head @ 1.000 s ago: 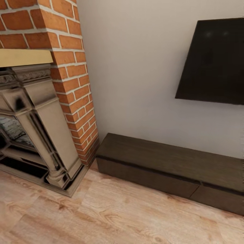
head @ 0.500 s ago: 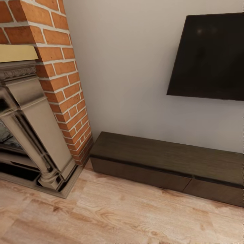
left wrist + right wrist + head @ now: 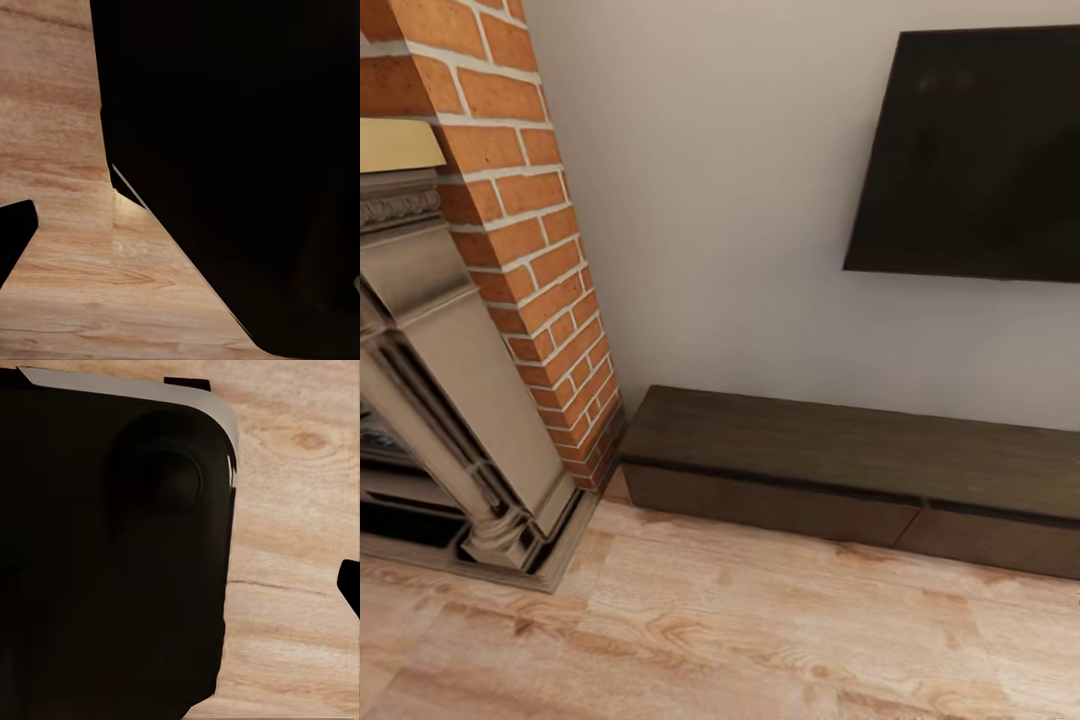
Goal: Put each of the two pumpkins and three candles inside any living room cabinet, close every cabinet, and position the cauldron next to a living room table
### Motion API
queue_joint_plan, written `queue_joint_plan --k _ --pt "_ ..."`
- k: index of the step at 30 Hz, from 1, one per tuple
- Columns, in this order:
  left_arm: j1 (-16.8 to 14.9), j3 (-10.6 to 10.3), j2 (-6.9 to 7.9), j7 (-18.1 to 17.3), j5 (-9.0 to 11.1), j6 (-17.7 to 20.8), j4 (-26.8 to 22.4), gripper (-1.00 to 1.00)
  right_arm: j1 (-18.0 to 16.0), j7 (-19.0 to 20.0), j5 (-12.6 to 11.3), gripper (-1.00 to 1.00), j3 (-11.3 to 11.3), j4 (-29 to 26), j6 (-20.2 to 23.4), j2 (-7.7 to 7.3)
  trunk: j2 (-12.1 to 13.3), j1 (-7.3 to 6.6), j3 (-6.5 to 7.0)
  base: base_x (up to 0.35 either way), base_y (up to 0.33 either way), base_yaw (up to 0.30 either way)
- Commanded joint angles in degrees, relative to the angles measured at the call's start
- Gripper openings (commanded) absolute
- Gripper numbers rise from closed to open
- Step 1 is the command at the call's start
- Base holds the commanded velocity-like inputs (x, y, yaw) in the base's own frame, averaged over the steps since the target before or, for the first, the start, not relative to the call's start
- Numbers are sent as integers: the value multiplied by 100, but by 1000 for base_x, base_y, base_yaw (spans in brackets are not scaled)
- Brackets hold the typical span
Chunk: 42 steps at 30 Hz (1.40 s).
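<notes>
1. Cabinet [image 3: 860, 470]: long, low, dark wood. It lies ahead of me and to the right, against the far wall, under the TV [image 3: 975, 155]. Its long axis runs left to right. Both fronts look shut.
2. Fireplace [image 3: 430, 400]: left of the cabinet, with a brick column [image 3: 525, 230] between them.
3. Floor [image 3: 710, 630]: pale wood, between me and the cabinet.
4. Claws: I cannot tell whether either is released or clenched. My wrist views give dark bodywork over the floor.
5. Judgement: my right arm is likely nearer the cabinet.

At lower right, the cabinet [image 3: 840, 455] is finished in matt dark wood grain; the floor [image 3: 760, 640] is laid in pale knotted wood; rough red brick [image 3: 530, 230] is seen upper left.
</notes>
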Motion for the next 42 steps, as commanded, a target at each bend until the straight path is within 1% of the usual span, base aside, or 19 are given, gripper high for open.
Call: queue_joint_plan --k 1,7,22,33,36,42 --pt "0 0 -3 -1 0 0 0 100 0 -5 19 100 11 0 -4 10 0 0 -3 0 268 -51" --pt "0 0 -14 -2 0 0 0 100 0 -17 38 100 22 0 -14 21 0 0 -11 0 97 -69" --pt "0 0 -15 -2 0 0 0 100 0 -6 14 100 19 0 -24 20 0 0 -55 0 3 -242" --pt "0 4 -20 5 0 0 0 100 0 -31 48 100 22 7 -30 38 0 0 -58 0 0 -29" --pt "0 7 -110 6 0 0 0 100 0 -36 63 100 40 5 -21 30 0 0 -58 0 0 0" --pt "0 2 -140 6 0 0 0 100 0 -33 53 100 19 -6 -25 23 0 0 -58 0 0 0"
